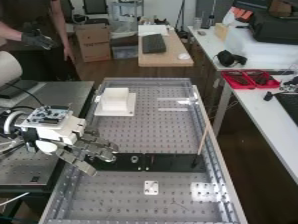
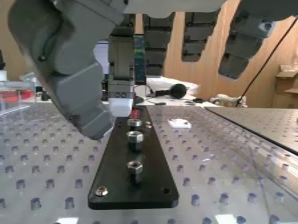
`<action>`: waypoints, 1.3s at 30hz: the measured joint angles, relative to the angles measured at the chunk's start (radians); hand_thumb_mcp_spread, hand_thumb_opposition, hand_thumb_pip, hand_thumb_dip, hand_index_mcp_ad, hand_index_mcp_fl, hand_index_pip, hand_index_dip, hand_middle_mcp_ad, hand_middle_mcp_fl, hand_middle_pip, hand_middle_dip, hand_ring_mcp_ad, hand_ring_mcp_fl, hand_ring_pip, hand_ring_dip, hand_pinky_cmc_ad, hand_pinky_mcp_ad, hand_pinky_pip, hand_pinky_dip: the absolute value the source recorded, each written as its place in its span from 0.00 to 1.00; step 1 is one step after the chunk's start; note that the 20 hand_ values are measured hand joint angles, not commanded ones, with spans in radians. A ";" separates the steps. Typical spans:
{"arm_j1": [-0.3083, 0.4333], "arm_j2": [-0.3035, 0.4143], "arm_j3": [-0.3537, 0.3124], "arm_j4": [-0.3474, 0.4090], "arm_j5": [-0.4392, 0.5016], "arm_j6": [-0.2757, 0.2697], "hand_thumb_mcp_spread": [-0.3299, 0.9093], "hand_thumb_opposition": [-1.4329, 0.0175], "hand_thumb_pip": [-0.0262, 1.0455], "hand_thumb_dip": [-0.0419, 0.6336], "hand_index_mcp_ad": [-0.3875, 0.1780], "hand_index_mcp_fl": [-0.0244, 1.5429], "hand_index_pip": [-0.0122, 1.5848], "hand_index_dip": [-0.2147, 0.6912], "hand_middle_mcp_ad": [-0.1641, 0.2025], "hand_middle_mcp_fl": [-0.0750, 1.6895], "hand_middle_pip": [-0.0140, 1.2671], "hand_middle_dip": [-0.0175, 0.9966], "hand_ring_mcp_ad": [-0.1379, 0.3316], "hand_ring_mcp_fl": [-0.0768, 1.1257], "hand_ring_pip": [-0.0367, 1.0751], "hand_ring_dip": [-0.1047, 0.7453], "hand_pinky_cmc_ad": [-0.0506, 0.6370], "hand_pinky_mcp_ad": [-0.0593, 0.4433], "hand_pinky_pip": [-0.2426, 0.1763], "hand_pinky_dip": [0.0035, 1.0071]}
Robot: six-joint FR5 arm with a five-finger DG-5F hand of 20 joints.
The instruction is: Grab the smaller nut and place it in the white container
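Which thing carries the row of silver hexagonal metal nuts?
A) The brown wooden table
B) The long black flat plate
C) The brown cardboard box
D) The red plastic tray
B: the silver hexagonal metal nuts stand in a row along the long black flat plate.
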 joint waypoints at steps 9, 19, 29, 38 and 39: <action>-0.007 -0.022 -0.003 0.024 0.012 0.010 0.60 0.40 0.72 0.36 0.49 0.06 0.98 0.46 0.49 0.13 0.10 0.27 0.56 0.06 0.11 0.27 0.58 0.74 0.63 0.20; -0.017 -0.051 -0.002 0.049 0.015 0.016 0.61 0.40 0.72 0.39 0.50 0.07 0.98 0.46 0.49 0.13 0.10 0.27 0.57 0.06 0.11 0.28 0.58 0.74 0.62 0.20; -0.016 -0.070 -0.002 0.058 0.015 0.003 0.61 0.40 0.72 0.39 0.49 0.07 0.98 0.46 0.49 0.14 0.10 0.27 0.57 0.06 0.12 0.29 0.57 0.74 0.67 0.20; -0.015 -0.076 -0.002 0.057 0.021 -0.002 0.61 0.40 0.72 0.39 0.49 0.06 0.98 0.46 0.49 0.14 0.10 0.27 0.57 0.06 0.12 0.28 0.56 0.74 0.66 0.19; -0.016 -0.077 -0.003 0.058 0.021 -0.003 0.61 0.40 0.72 0.39 0.49 0.06 0.98 0.46 0.49 0.14 0.10 0.27 0.57 0.06 0.12 0.28 0.56 0.74 0.66 0.19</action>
